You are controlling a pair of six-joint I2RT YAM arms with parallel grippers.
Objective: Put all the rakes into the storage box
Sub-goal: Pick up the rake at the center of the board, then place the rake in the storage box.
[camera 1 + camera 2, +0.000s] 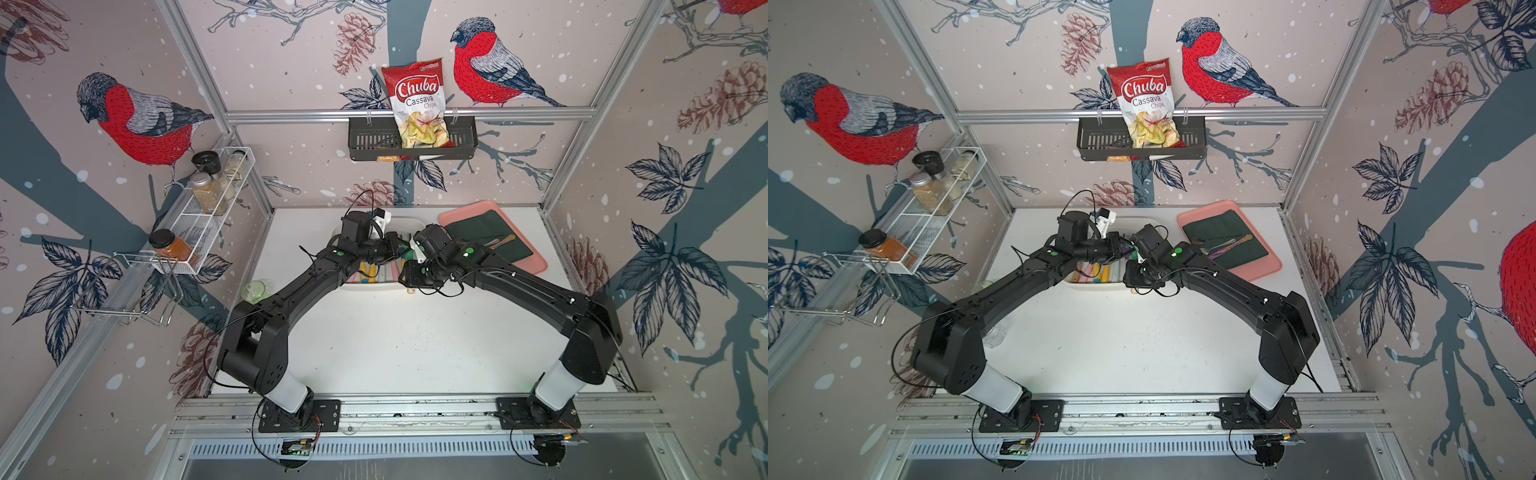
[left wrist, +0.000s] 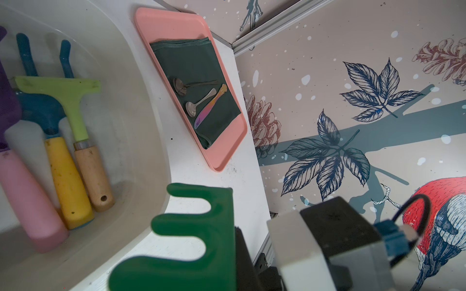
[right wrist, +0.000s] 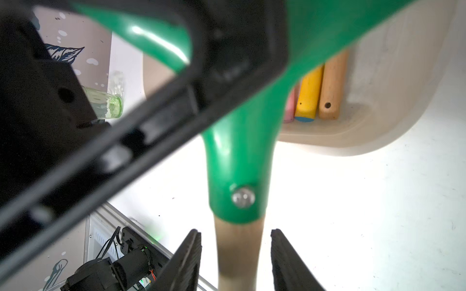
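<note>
Mid-frame in top views, over storage box edge: rake not yet in, held by clamped left gripper; right gripper jaws apart, handle between, untouched. Lowering and release left.

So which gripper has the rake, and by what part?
The left gripper holds the rake by its green head; the right gripper stands open around the wooden handle.

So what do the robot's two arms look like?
Both arms are black with chunky joints. The left arm and right arm each have a white sleeve near the base, small green dots near the wrist and thin black cables looping alongside. The jaws are black and ridged.
</note>
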